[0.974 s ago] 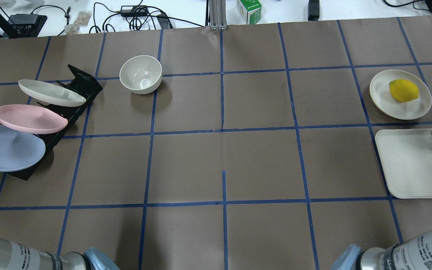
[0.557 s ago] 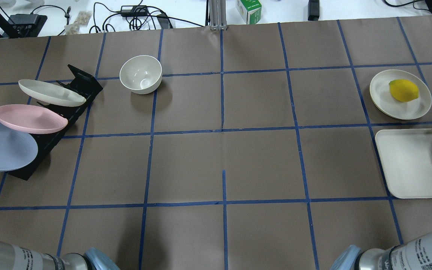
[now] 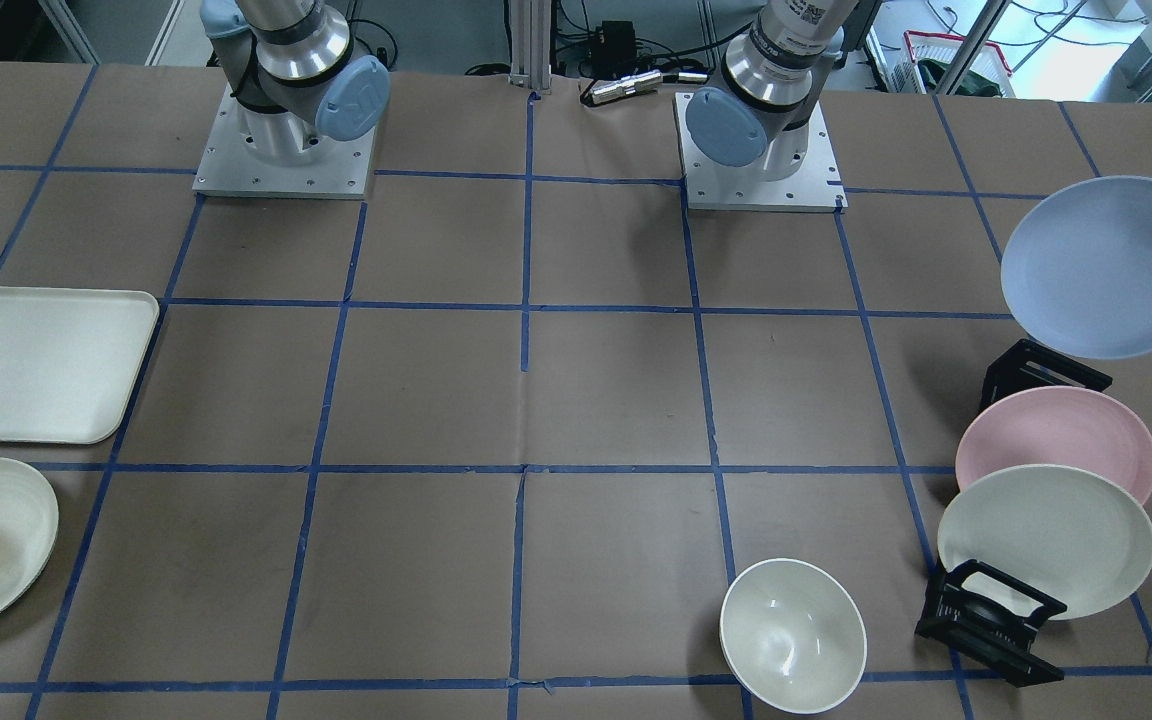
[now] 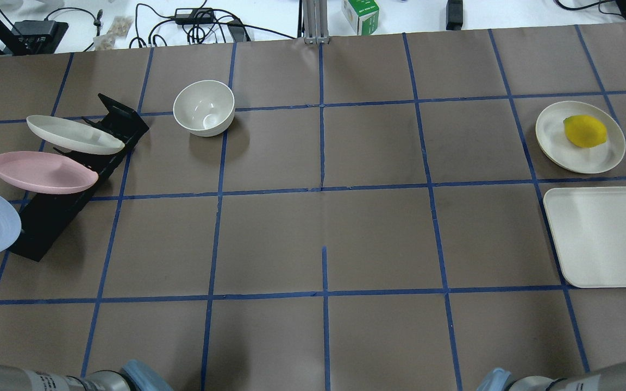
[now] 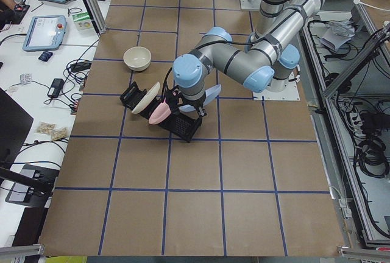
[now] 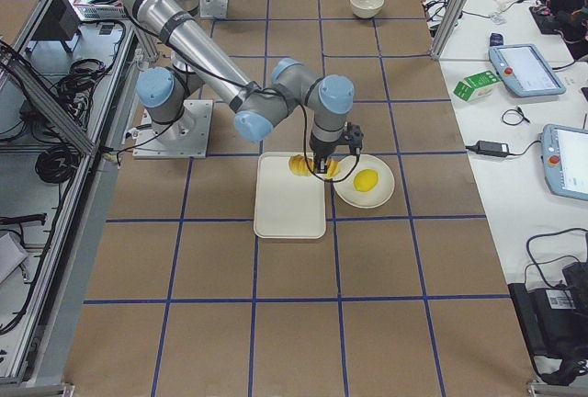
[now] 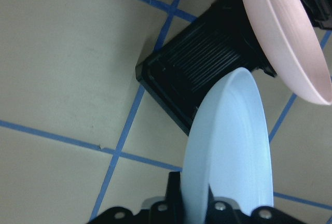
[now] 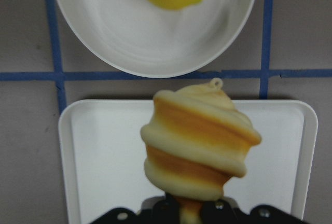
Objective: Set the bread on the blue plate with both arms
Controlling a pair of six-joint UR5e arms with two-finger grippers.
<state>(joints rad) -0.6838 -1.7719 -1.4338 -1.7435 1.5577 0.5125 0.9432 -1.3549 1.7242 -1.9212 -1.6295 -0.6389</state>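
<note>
The left gripper (image 7: 193, 204) pinches the rim of the blue plate (image 3: 1086, 270). The right gripper (image 8: 189, 209) is clamped on the middle of the bread (image 8: 199, 146). The white tray (image 4: 595, 239) lies flat. Well apart from it, at the table's opposite end, stands the black rack (image 4: 47, 220). The blue plate hangs tilted in the air beside the rack. The pink plate (image 4: 44, 172) and off-white plate (image 4: 74, 134) lean in it. The bread is held level above the tray's edge. A small plate (image 4: 555, 144) just beside that edge carries a lemon (image 4: 584, 131).
</note>
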